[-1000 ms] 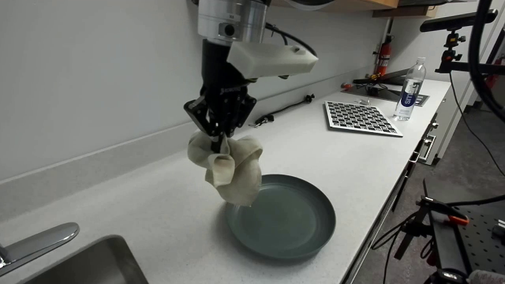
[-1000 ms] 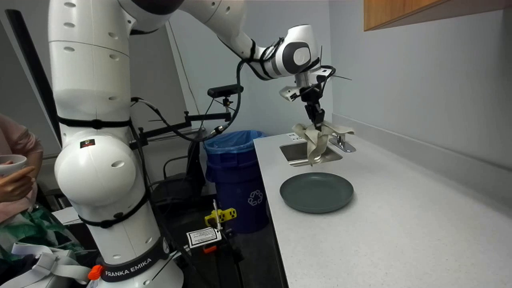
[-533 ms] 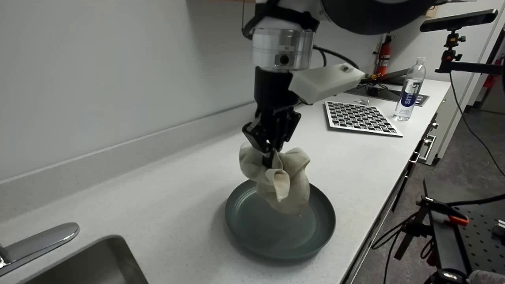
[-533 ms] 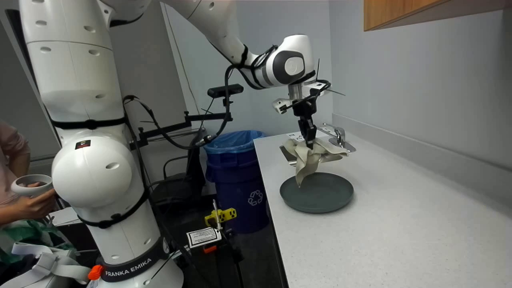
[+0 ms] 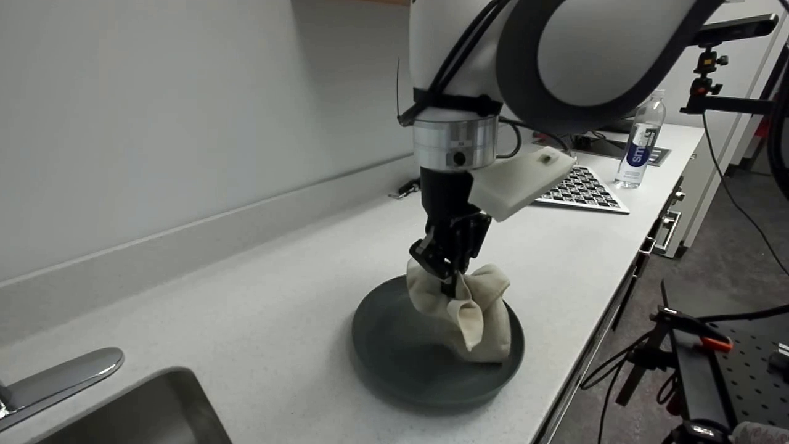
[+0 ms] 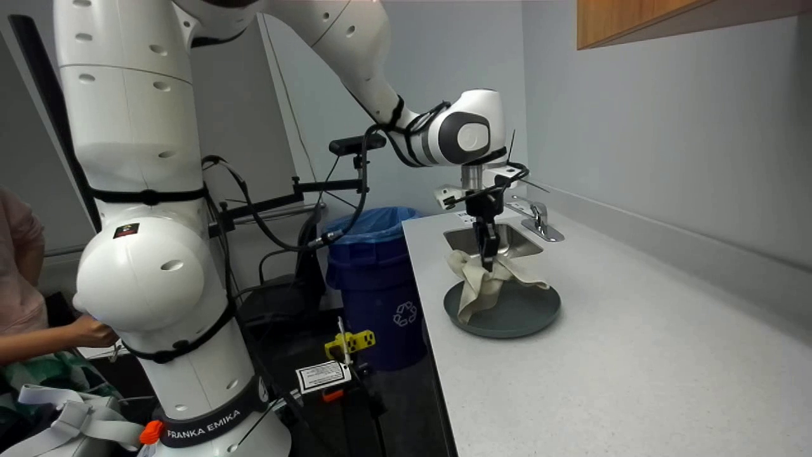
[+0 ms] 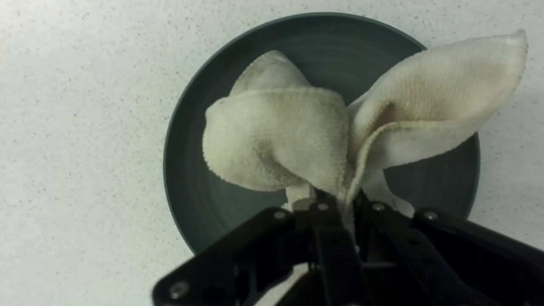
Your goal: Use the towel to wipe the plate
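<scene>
- The fingers (image 7: 333, 250) are closed on the towel, pinching it so that the folds spread out around their tips.
- The towel (image 7: 280, 136), cream-white and rumpled, hangs from the fingers over the plate; in both exterior views its lower fold reaches down to the plate, though how firmly it touches cannot be told.
- In the wrist view, 1 flap of the towel stretches out past the rim.
- The plate (image 5: 391, 361), round and dark grey-green, lies flat on the worktop (image 5: 277, 345).
- A steel sink (image 5: 172, 401) with a faucet (image 5: 68, 379) is set in the worktop, apart from the plate.
- Farther along lies 1 checkered board (image 5: 585, 191), partly hidden behind the white block (image 5: 518, 185) on the wrist.
- A labelled bottle (image 5: 641, 145) stands upright near the board.
- In an exterior view, 1 blue bin (image 6: 380, 317) stands beside the worktop.
</scene>
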Robot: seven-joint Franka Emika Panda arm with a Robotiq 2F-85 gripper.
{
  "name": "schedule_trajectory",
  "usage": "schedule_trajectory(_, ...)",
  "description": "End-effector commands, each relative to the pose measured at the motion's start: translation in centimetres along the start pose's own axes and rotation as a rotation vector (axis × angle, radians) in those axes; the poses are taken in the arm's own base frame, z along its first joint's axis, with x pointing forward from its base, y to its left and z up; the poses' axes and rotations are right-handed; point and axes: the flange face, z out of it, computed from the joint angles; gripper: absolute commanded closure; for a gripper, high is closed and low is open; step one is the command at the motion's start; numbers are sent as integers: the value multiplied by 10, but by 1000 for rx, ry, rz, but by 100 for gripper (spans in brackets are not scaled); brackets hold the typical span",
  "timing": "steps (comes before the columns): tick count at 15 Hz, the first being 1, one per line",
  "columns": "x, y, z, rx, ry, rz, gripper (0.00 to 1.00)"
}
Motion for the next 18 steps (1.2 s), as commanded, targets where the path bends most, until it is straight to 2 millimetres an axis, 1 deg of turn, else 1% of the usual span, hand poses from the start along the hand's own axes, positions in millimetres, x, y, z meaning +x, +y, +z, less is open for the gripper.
schedule_trajectory(1, 7, -5, 31, -13, -25, 28, 97)
schedule_trajectory(4, 9, -17, 51, -16, -43, 39, 97)
schedule_trajectory(6, 10, -32, 60, -16, -50, 33, 97)
schedule_trajectory(9, 21, -53, 64, -6, -49, 23, 97)
schedule_trajectory(12, 38, -70, 62, 6, -21, 16, 97)
schedule_trajectory(13, 45, -73, 63, 2, -6, 16, 97)
schedule_trajectory(15, 61, -70, 65, -7, 16, 31, 97)
schedule_trajectory(18, 80, -54, 66, -49, 56, 49, 97)
